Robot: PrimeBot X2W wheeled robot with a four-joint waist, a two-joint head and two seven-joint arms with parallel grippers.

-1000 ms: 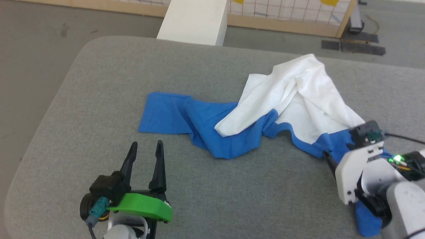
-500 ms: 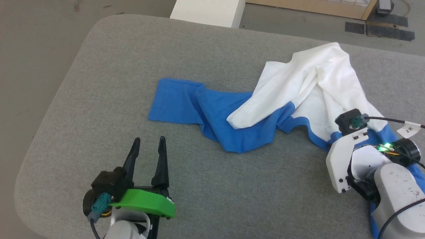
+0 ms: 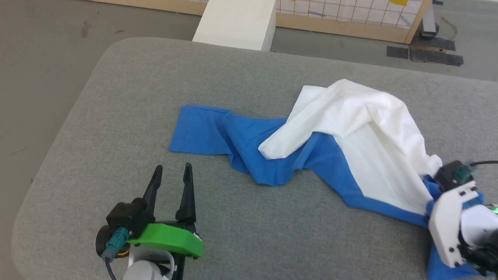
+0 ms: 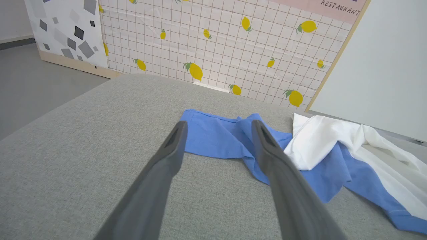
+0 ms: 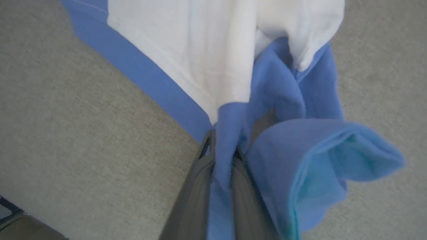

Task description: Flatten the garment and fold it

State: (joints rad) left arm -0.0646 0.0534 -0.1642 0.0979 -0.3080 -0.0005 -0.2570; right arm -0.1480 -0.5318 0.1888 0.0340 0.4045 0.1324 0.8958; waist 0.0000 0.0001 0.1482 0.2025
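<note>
The right gripper [image 5: 223, 144] is pinching a bunched blue fold of the garment [image 3: 373, 132] between its closed fingers and hauling it toward the lower right of the head view. Against half a second ago, the curling blue edge is now running almost straight and the white cloth is stretching taut behind it. I judge this to be opening the shirt out, though the middle is lying rumpled, with blue cloth trailing toward centre left. The left gripper [image 3: 172, 167] is waiting at lower left, fingers spread, holding nothing. No container is taking part; the garment is resting directly on the grey padded table [image 3: 272, 241]
</note>
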